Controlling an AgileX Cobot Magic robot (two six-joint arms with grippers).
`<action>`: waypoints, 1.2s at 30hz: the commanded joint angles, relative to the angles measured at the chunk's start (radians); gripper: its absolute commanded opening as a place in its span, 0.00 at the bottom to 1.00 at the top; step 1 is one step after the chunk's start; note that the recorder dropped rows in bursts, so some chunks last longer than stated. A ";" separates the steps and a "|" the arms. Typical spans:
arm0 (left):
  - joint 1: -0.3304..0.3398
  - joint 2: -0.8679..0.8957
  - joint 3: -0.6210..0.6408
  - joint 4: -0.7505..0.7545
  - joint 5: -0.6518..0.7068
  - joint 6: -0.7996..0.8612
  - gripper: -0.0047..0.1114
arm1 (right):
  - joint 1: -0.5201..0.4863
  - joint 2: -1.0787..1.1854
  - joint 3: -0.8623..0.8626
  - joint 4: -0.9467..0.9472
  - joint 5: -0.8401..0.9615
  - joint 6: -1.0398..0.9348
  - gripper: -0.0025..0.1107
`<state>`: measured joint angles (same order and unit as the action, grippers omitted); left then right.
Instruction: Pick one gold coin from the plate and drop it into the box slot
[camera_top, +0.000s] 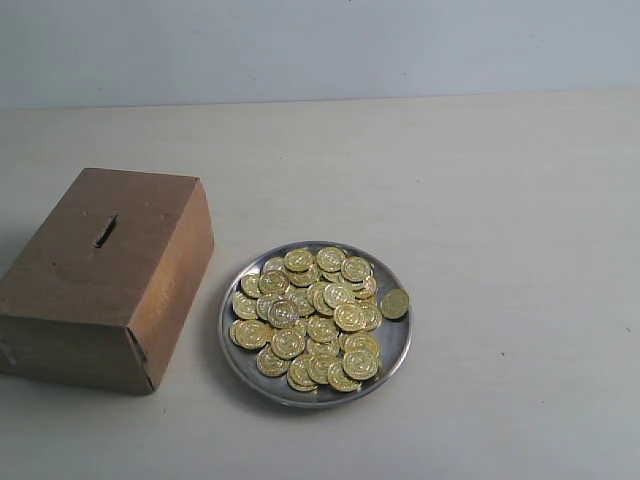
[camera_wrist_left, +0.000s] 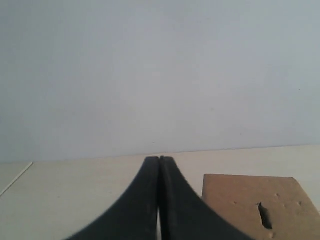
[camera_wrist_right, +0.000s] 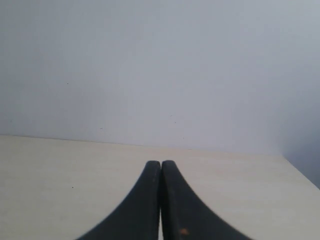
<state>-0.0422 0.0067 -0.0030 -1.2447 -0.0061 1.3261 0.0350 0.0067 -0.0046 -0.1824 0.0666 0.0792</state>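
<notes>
A round silver plate (camera_top: 393, 349) sits near the table's front middle, heaped with several gold coins (camera_top: 310, 315); one coin (camera_top: 395, 303) leans on its right rim. Left of it stands the brown cardboard box (camera_top: 75, 275) with its dark slot (camera_top: 105, 231) on top. Neither arm shows in the exterior view. The left wrist view shows my left gripper (camera_wrist_left: 159, 159), black fingers pressed together and empty, with the box (camera_wrist_left: 240, 197) and slot (camera_wrist_left: 263, 216) beyond it to one side. My right gripper (camera_wrist_right: 161, 163) is shut on nothing over bare tabletop.
The pale beige table (camera_top: 480, 190) runs back to a grey-white wall (camera_top: 320, 45). In the right wrist view the table's edge (camera_wrist_right: 300, 172) shows at one side.
</notes>
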 joint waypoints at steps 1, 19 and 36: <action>0.002 -0.007 0.003 0.123 0.033 -0.060 0.04 | -0.006 -0.007 0.005 0.000 -0.008 0.001 0.02; 0.002 -0.007 0.003 1.059 0.216 -1.258 0.04 | -0.006 -0.007 0.005 0.000 -0.008 0.001 0.02; 0.002 -0.007 0.003 1.088 0.365 -1.255 0.04 | -0.006 -0.007 0.005 0.000 -0.032 0.003 0.02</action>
<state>-0.0422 0.0067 -0.0030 -0.1625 0.3568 0.0792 0.0350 0.0067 -0.0046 -0.1824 0.0498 0.0809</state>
